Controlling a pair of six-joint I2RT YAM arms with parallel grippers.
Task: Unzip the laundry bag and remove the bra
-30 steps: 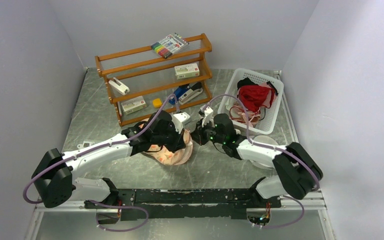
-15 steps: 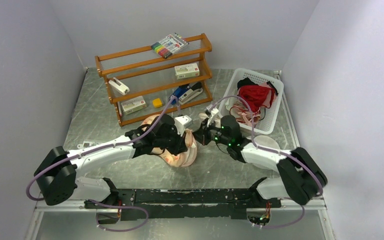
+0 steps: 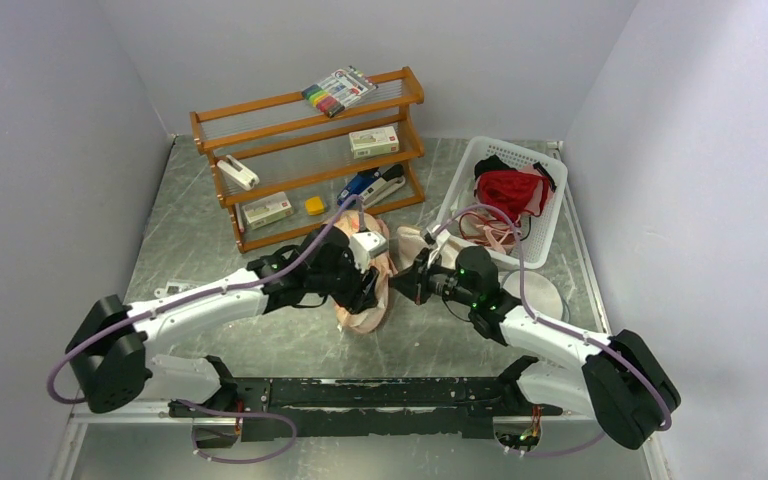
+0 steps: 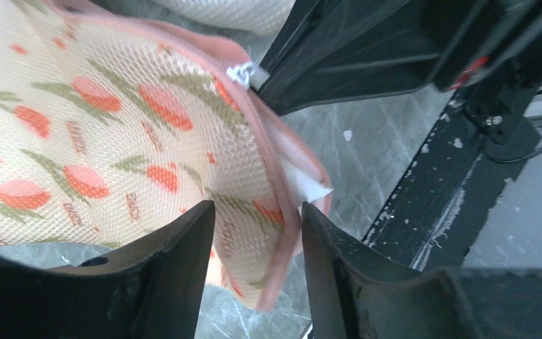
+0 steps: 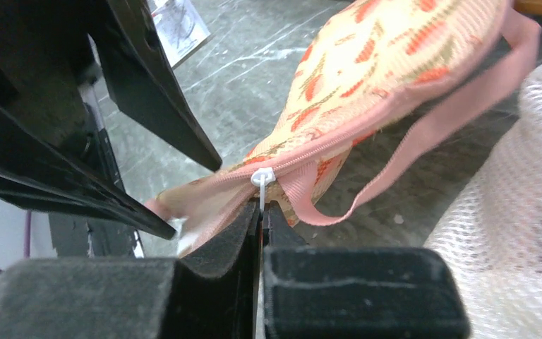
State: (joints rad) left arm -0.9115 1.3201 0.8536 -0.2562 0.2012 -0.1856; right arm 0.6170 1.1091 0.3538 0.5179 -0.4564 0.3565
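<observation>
R gripper (image 5: 261, 210) on laundry bag (image 5: 395, 42) zip pull (image 5: 262, 176)

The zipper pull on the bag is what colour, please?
White zipper pull, clearest in right wrist view.

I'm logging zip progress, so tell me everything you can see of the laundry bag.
The laundry bag is a peach-pink mesh case with a red-orange floral print, pink zip tape and a pink loop strap. It stands on edge, one end between the left gripper's open jaws. The right gripper pinches its white zip pull. The zip looks mostly shut.
</observation>
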